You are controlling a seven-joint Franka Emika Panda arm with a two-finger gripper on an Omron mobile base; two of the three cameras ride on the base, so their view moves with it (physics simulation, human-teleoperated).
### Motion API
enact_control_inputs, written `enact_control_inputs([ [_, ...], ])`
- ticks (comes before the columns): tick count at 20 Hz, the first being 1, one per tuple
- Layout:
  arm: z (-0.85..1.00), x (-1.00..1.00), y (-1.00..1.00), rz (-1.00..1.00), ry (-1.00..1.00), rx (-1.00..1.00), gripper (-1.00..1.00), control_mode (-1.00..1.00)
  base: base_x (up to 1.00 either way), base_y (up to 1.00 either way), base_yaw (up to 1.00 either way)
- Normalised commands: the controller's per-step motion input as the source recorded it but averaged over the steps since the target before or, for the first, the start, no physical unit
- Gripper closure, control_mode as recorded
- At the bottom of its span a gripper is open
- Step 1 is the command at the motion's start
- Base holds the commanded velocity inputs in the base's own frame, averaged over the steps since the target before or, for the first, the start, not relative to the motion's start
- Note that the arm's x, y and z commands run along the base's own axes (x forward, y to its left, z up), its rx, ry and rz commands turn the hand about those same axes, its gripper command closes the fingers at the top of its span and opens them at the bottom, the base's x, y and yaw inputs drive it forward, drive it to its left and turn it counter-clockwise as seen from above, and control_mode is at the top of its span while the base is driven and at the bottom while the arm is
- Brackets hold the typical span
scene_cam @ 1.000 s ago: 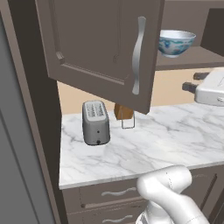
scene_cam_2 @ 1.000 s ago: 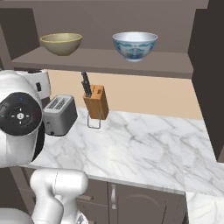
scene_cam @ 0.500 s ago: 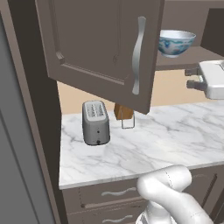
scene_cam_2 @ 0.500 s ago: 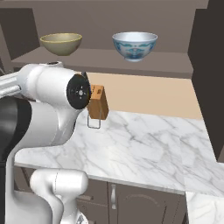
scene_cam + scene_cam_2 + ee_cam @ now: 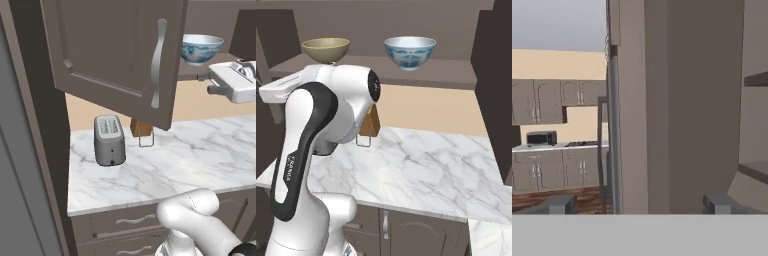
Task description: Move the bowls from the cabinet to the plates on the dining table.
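Note:
In the right base view, an olive-tan bowl (image 5: 326, 48) and a white bowl with a blue pattern (image 5: 409, 50) stand side by side on the shelf of the open cabinet (image 5: 421, 75). From the left base view, the patterned bowl (image 5: 201, 48) shows past the open cabinet door (image 5: 115, 55), which hides the olive one. My gripper (image 5: 206, 83) hovers at shelf height just right of the door's edge, below the patterned bowl. Its fingertips (image 5: 559, 204) stand wide apart, open and empty, facing the door's edge (image 5: 632, 100). The plates and the dining table are out of view.
A silver toaster (image 5: 109, 140) and a wooden knife block (image 5: 141, 127) stand on the marble counter (image 5: 190, 155) under the cabinet. The door's long silver handle (image 5: 159, 62) juts toward me. My own arm (image 5: 331, 115) blocks the left of the right base view.
The hand has risen slightly to shelf height. The arm has swung across the right base view. The gripper has stayed open.

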Motion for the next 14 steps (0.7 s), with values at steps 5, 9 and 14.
enact_control_inputs([
  [5,-0.01,0.36,0.15,0.17,0.0,0.0,-1.0,-1.0,0.0,0.0,0.0],
  [9,-0.01,0.36,0.21,0.14,0.01,0.0,-1.0,-1.0,0.0,0.0,0.0],
  [14,-0.01,0.35,0.19,0.12,0.01,0.0,-1.0,-1.0,0.0,0.0,0.0],
])
